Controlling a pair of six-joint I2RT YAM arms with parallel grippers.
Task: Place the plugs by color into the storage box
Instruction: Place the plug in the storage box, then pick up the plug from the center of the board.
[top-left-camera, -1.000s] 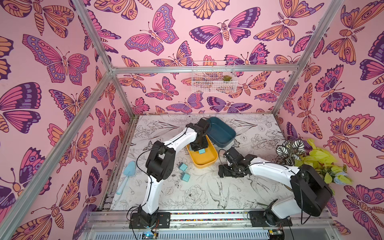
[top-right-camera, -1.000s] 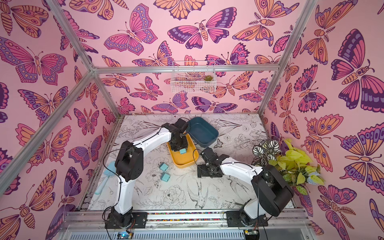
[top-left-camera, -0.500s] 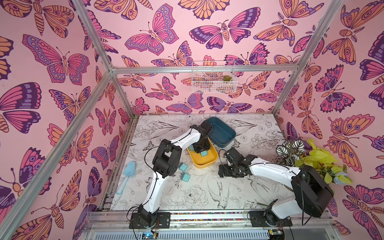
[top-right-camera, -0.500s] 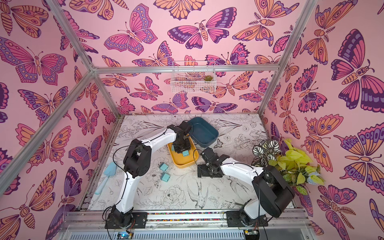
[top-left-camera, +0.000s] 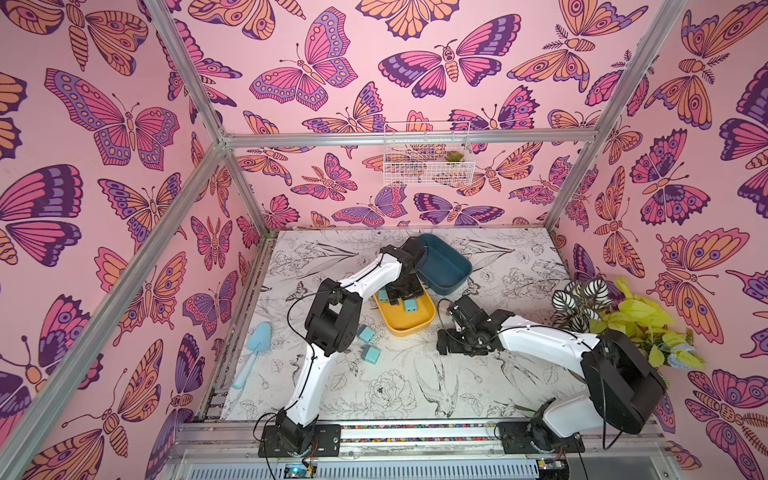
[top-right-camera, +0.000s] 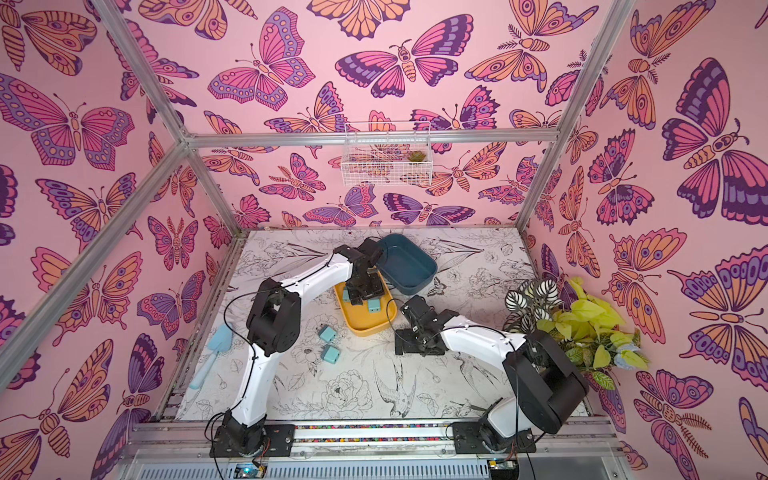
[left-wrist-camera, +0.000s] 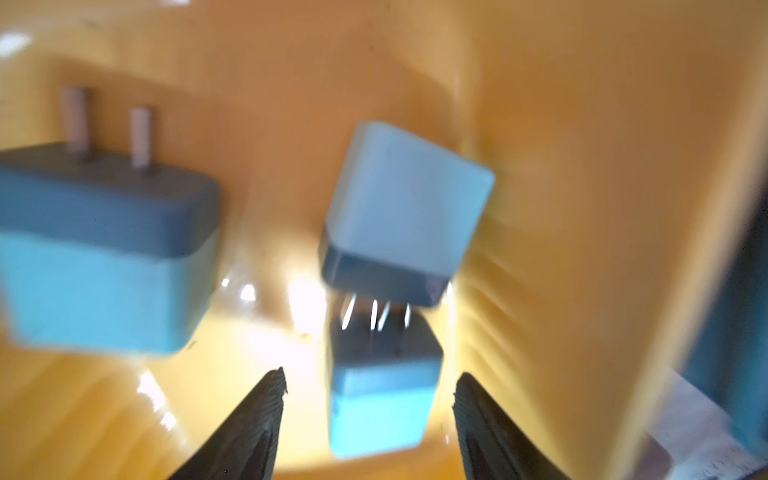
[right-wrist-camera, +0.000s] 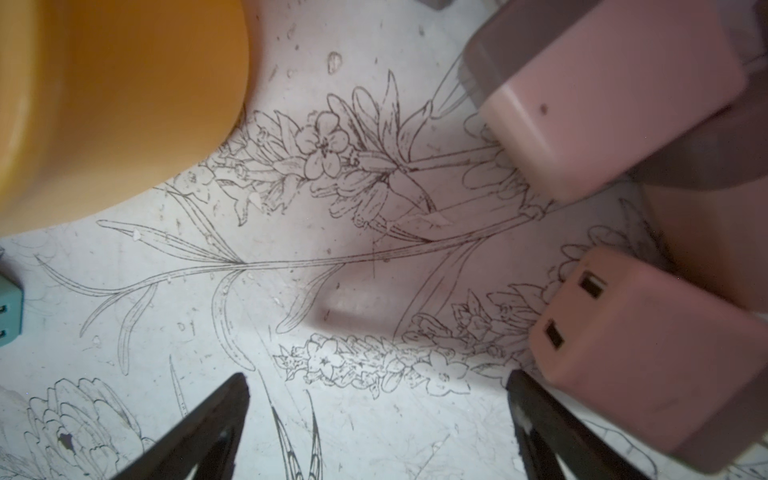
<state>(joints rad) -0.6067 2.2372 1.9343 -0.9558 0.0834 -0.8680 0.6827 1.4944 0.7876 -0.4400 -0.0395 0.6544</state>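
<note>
Three teal-blue plugs (left-wrist-camera: 104, 249) lie inside the yellow tray (top-left-camera: 409, 323), one of them tilted. Two more teal-blue plugs (top-left-camera: 365, 333) sit outside, just beside that tray, and pale pink plugs (right-wrist-camera: 602, 104) lie near its opposite side.

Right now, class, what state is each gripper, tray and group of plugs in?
Left gripper: fingers apart, holding nothing.
Right gripper: fingers apart, holding nothing.
Yellow tray: holds three teal plugs.
Blue tray: looks empty.
Two teal plugs: loose on the table.
Pink plugs: loose on the table.

Robot test cell: aluminium frame (top-left-camera: 409, 139), butterfly-print walls (top-left-camera: 124, 124)
</note>
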